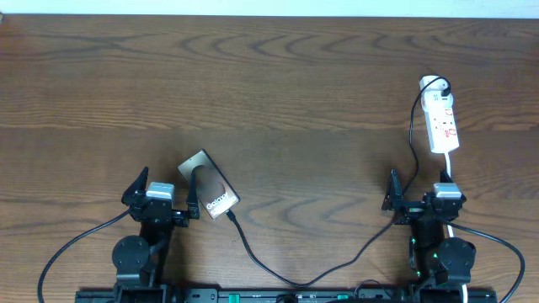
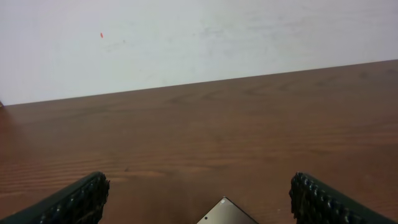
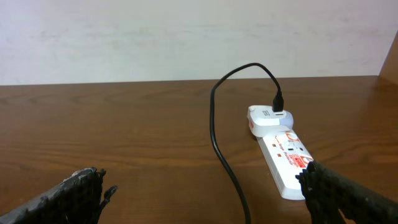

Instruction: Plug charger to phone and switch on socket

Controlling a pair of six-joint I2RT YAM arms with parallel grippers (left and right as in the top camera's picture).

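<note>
The phone (image 1: 210, 188) lies tilted on the wooden table, dark face up, with its "Galaxy" lettering toward the near end. Only one corner of the phone (image 2: 225, 213) shows in the left wrist view. The charger (image 1: 253, 252) is a thin black cable whose tip lies at the phone's near end; I cannot tell if it is inserted. It loops along the front edge and climbs to a white adapter (image 3: 270, 119) at the far end of the socket (image 1: 443, 120). My left gripper (image 1: 163, 188) is open, its right finger over the phone's left edge. My right gripper (image 1: 419, 194) is open just short of the socket (image 3: 283, 157), with the charger (image 3: 217, 140) between its fingers.
The socket's white cord (image 1: 450, 167) runs back toward the right arm. Thick black arm cables (image 1: 67, 248) curve at both front corners. A pale wall (image 2: 199, 37) rises behind the table's far edge.
</note>
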